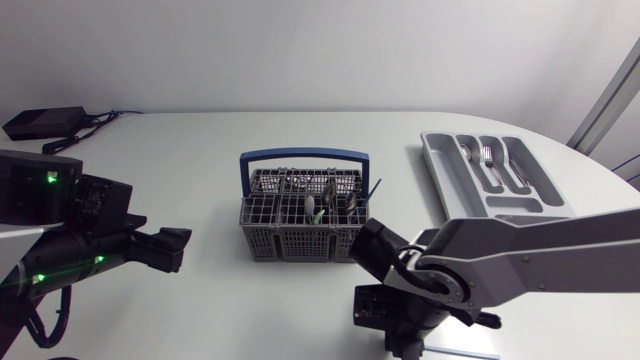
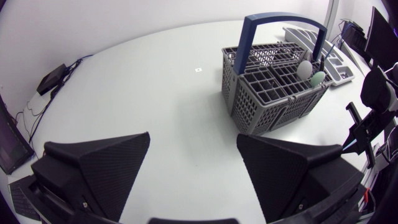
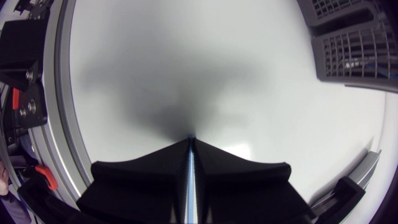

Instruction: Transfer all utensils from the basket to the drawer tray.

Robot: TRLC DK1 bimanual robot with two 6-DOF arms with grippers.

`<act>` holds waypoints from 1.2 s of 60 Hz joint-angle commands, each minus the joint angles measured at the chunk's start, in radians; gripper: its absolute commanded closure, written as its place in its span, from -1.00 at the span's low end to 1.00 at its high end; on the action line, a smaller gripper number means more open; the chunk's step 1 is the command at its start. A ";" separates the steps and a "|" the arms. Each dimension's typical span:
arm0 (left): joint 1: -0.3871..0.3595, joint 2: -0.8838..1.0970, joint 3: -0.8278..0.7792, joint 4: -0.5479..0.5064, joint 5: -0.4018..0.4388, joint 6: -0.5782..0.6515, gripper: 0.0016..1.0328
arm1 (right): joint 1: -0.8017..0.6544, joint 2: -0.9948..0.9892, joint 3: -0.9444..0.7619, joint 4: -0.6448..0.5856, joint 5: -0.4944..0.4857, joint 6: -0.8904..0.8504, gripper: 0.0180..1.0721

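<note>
Task partly done, by the look of it. The drawer tray (image 1: 432,165) sat on the surface (image 1: 200,170) at the far right, well apart from the basket (image 1: 300,238). It already had a few pieces lying in its slots: a spoon (image 1: 470,152), a fork (image 1: 488,160), maybe one more beside them, too small to be sure.

The basket stood upright mid-surface, blue handle (image 1: 303,154) up. There were utensils still in it, all in the half toward the tray. A pale spoon head (image 2: 306,68) and a greenish one (image 2: 318,78) poked up, and a thin dark handle (image 1: 372,188) leaned out. The count was unclear through the grid, at least three.

Left hand (image 2: 193,140): wide, nothing between the fingers. It was low over the surface on the left, pointed toward the basket but well apart from it.

Right hand (image 3: 191,140): fingers pressed nearly together, pointed down at bare surface by the front edge, near the basket's right front corner. A thin pale strip ran between the fingers. That was a slim utensil held edge-on, so one piece was in transit.

Left to do, as I judge it: lift the remaining pieces out of the basket and lay them in the tray slots. I'd put it around halfway at best, with no firmer figure possible from these views.
</note>
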 commanded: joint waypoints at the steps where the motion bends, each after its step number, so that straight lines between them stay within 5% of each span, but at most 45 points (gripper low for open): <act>1: 0.001 -0.006 -0.029 0.002 0.001 0.012 -0.89 | 0.026 0.080 0.007 0.049 0.003 0.038 0.88; 6: 0.000 -0.007 -0.027 -0.001 0.001 0.012 -0.89 | 0.037 0.094 0.043 0.048 0.003 0.047 0.78; 13: 0.000 -0.017 -0.027 -0.004 0.001 0.012 -0.89 | 0.032 0.065 0.054 0.034 0.003 0.047 -0.53; 18: 0.000 -0.018 -0.029 -0.005 0.001 0.012 -0.89 | 0.023 -0.004 0.045 0.002 -0.011 0.035 -0.85; 49: -0.017 -0.009 -0.036 0.008 0.001 0.003 -0.89 | -0.356 -0.305 -0.208 -0.122 -0.019 -0.338 -0.77; 56: -0.025 -0.006 -0.036 0.012 0.001 -0.005 -0.89 | -0.391 -0.355 -0.248 -0.124 -0.017 -0.392 -0.57; 66: -0.037 -0.001 -0.035 0.013 0.001 -0.011 -0.89 | -0.407 -0.331 -0.265 -0.087 -0.028 -0.416 0.14; 72: -0.036 -0.001 -0.035 0.010 -0.001 -0.011 -0.89 | -0.400 -0.305 -0.270 -0.058 -0.030 -0.418 0.21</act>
